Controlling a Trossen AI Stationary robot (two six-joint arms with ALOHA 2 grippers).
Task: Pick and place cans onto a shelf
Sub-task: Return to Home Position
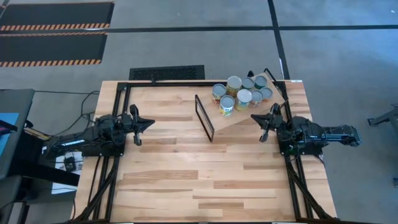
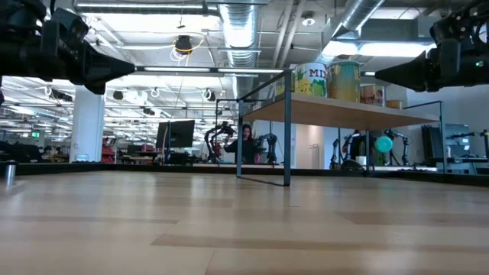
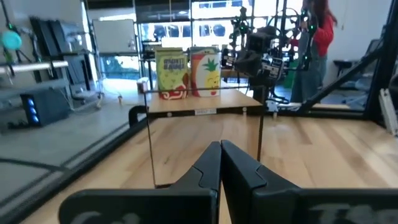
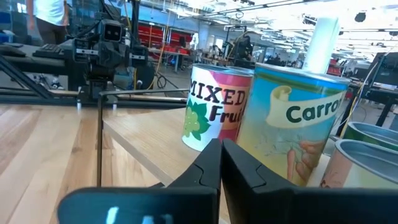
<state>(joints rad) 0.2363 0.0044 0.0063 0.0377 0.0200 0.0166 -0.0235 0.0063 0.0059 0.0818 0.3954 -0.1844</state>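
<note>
Left fingers [image 3: 202, 174], right fingers [image 4: 202, 169] together.

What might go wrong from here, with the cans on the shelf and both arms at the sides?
One: the right gripper, shut, sits close to the cans; a swing toward them might topple the carrots can. Two: the cans crowd one end of the shelf, some near its edge, so a bump could push one off. The left gripper, shut, waits far off.

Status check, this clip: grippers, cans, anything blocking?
Left gripper, right gripper: jaws shut, empty, one each side of the table. Cans clustered on shelf. The shelf's end frame is in the way between the left gripper and the cans.
</note>
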